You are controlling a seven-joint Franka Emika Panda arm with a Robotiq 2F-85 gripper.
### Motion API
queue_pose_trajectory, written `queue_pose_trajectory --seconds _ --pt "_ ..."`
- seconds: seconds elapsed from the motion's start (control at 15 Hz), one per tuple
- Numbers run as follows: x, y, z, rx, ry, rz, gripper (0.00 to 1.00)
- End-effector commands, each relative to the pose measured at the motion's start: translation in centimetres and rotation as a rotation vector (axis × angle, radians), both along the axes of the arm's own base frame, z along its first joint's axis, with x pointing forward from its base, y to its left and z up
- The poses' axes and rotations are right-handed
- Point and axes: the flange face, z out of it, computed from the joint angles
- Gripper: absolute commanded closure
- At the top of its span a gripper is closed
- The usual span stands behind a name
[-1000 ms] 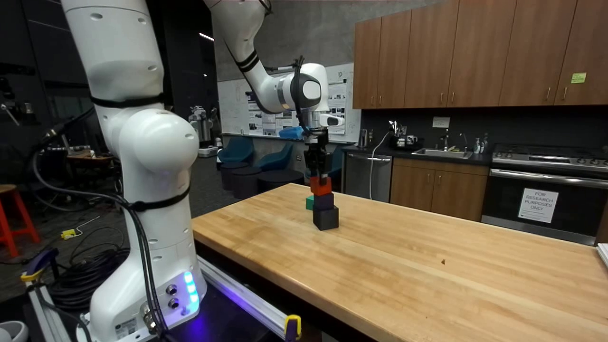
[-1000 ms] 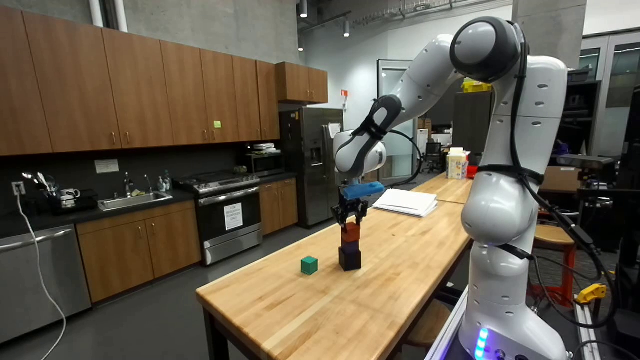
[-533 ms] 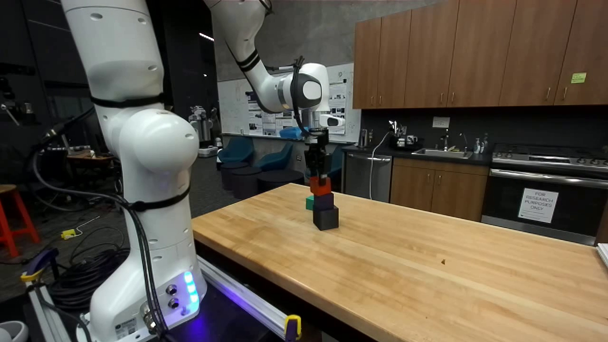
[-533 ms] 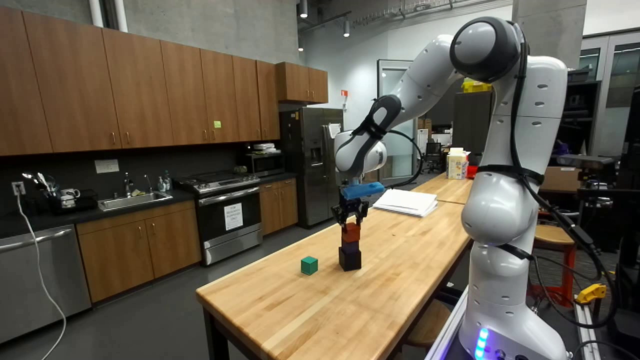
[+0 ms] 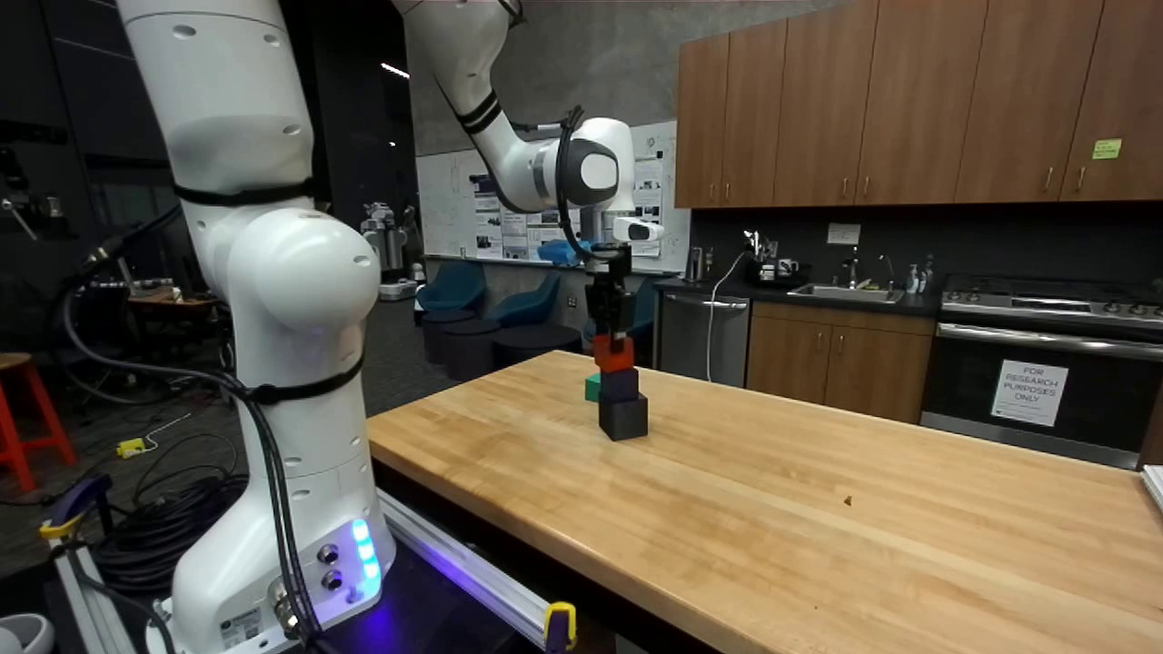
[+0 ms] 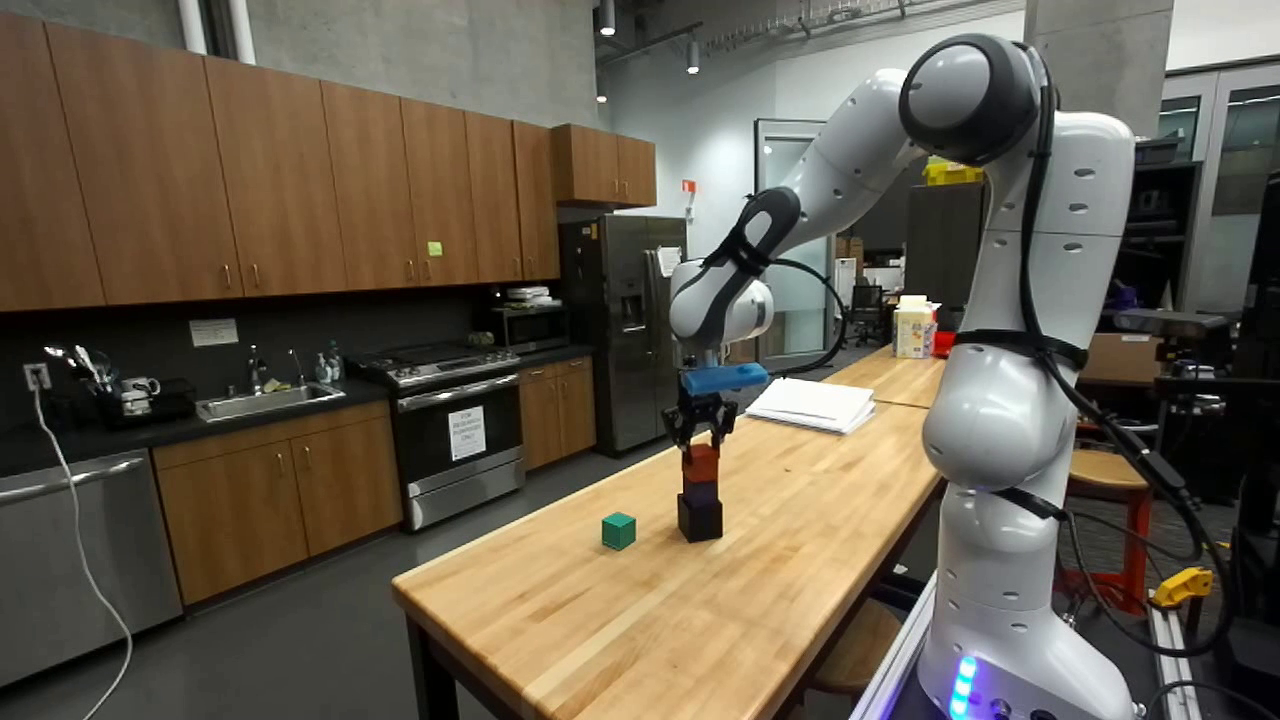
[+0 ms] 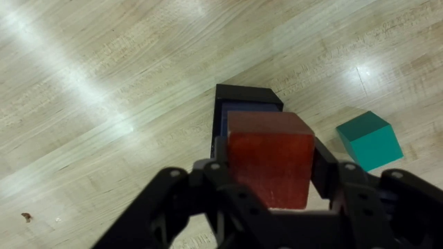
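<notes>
My gripper [image 7: 271,156] is shut on a red-orange block [image 7: 271,169], with one black finger against each side. In both exterior views the red block [image 5: 613,353] [image 6: 701,464] is right above a dark purple block [image 5: 620,385]. The purple block stands on a larger black block [image 5: 623,418] [image 6: 700,519] on the table. I cannot tell whether red and purple touch. In the wrist view the red block hides most of the purple block [image 7: 249,106] and the black block [image 7: 247,92]. A green block [image 7: 376,147] [image 6: 618,531] lies apart, beside the stack.
The blocks are on a wooden table [image 6: 600,610] near its end. A pile of white paper [image 6: 812,402] lies farther along it. A small brown chip [image 5: 848,500] lies on the tabletop. A blue piece [image 6: 725,378] is mounted above my gripper. Kitchen counters stand behind.
My gripper and the red block have risen very slightly in the last half second. The purple, black and green blocks have not moved.
</notes>
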Motion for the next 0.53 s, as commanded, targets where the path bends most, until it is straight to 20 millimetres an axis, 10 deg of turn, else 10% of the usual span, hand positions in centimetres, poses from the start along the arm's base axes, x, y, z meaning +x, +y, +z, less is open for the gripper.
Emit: queue_pose_trajectory --seconds 0.0,0.47 --pt "0.55 -1.00 0.52 -0.003 0.002 -0.025 0.70" --pt "0.91 -1.29 0.28 0.004 0.006 -0.026 0.70"
